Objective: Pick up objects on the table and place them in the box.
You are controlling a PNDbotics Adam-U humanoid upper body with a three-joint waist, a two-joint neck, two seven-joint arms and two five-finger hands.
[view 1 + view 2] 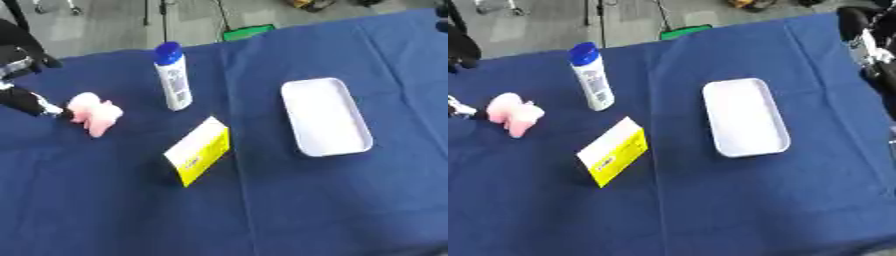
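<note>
Blue tablecloth (122,210) — beyond it (floor) green object (248,32).

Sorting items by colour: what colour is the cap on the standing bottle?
Blue. The cap tops a white bottle, clearest in the left eye view.

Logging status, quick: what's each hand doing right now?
Left hand: at the pink toy, fingers' state cannot be told.
Right hand: at the right edge, cannot be told.

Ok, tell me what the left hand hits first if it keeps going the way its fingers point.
The left hand points right; its fingers sit at the pink toy, seemingly touching it, so that comes first. Depth is unclear.
</note>
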